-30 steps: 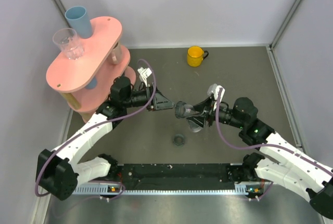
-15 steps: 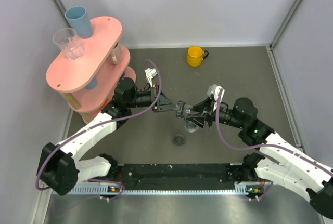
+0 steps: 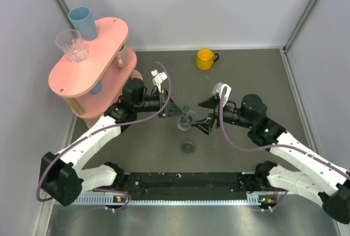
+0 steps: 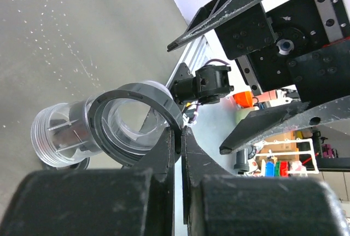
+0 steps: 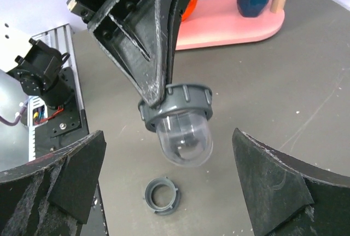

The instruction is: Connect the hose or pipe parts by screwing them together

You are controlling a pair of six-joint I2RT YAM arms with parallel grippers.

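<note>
Left claw (image 3: pixel 179 113) is clamped tight on the clear pipe fitting (image 3: pixel 186 121) above the worktop (image 3: pixel 251 77), right claw (image 3: pixel 204 114) gaping wide and empty, grey ring (image 3: pixel 188 147) lying below.

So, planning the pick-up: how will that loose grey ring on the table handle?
The grey ring lies flat, so it probably won't roll. It looks like thin, hollow plastic, likely light and apt to skid if nudged. Its notched-looking rim should help a grip hold.
</note>
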